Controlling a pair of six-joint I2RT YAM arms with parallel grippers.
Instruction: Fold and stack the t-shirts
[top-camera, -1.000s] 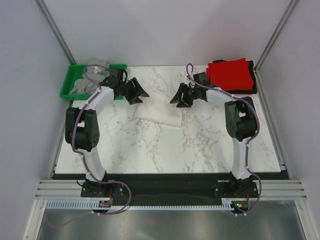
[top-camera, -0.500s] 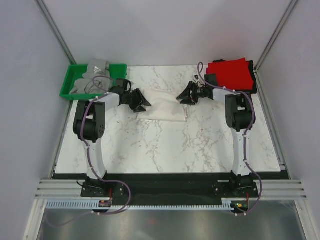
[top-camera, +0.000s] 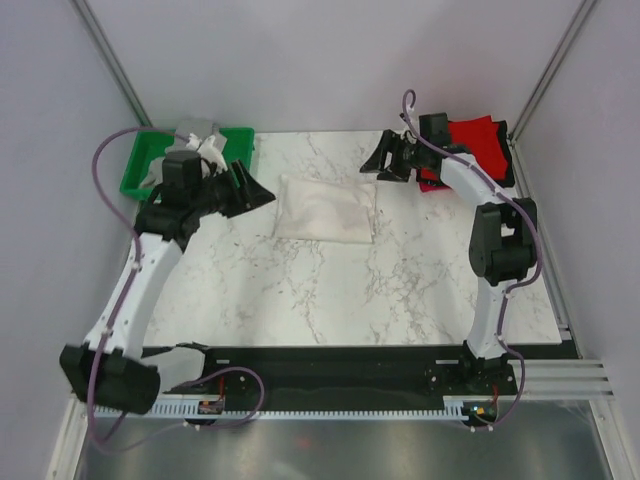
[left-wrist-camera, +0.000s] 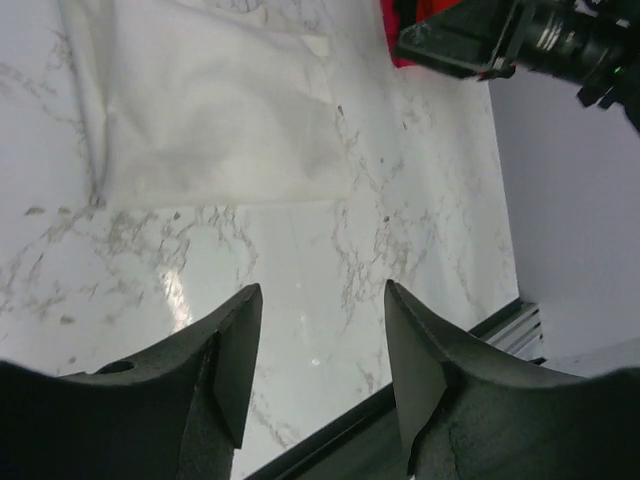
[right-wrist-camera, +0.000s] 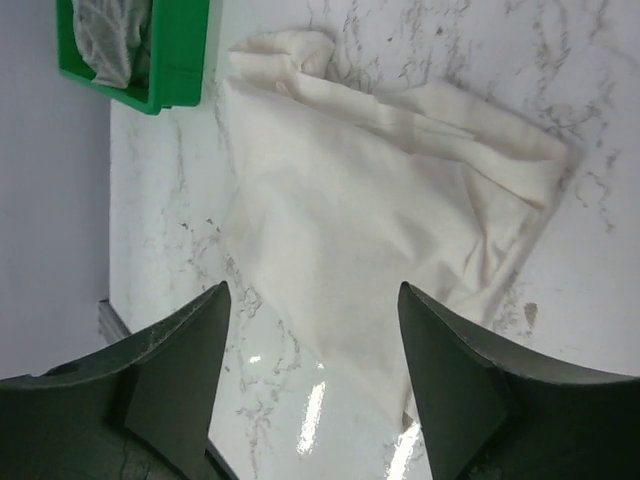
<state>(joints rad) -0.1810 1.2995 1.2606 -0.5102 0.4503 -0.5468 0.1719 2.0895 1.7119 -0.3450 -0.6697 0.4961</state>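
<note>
What the surfaces are made of: a glossy white table (top-camera: 420, 280) veined in grey is seen, with soft matte cloth on it and hard plastic at one corner.
White t-shirt (top-camera: 325, 209): it is folded into a rough rectangle, plain off-white and lightly creased, with a thicker rolled band along one edge and one bunched corner.
Position: it is laid flat mid-table toward the far edge, between the two grippers and touched by neither.
Red t-shirt (top-camera: 478, 140): it is folded flat at the far right corner.
Left gripper (top-camera: 255, 190): its black wedge-shaped fingers are held well apart and empty, above the table just left of the white t-shirt.
Right gripper (top-camera: 380, 165): its jaws are spread wide, nothing is held, and it is placed near the shirt's far right corner.
Green tray (top-camera: 135, 165): it is rectangular and walled, and a crumpled grey t-shirt (top-camera: 195, 135) is held in it.
Obstruction: the red t-shirt is partly covered by the right arm, the tray by the left.
</note>
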